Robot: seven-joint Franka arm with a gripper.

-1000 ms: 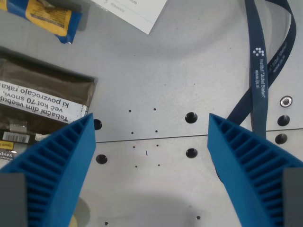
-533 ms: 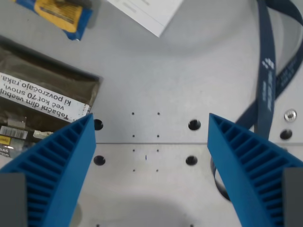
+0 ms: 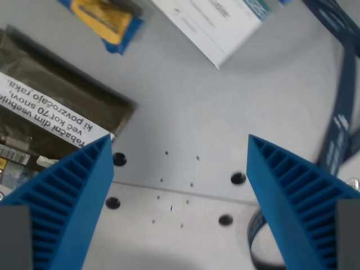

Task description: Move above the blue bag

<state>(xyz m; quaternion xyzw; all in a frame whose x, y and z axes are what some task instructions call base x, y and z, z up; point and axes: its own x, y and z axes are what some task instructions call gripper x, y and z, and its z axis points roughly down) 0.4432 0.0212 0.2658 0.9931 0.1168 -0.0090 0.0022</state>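
Over perforated grey metal, the ribbed blue end effector (image 3: 177, 169) gapes wide, empty; crinkly blue bag (image 3: 104, 19) upper-left

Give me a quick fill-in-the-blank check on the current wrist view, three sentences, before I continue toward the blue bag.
1. The gripper is ____, with only bare table between its fingers.
2. The blue bag with the yellow label lies at the top ____ of the wrist view.
3. The dark packet with the white text strip lies at the wrist view's ____ edge.

Missing words: open; left; left
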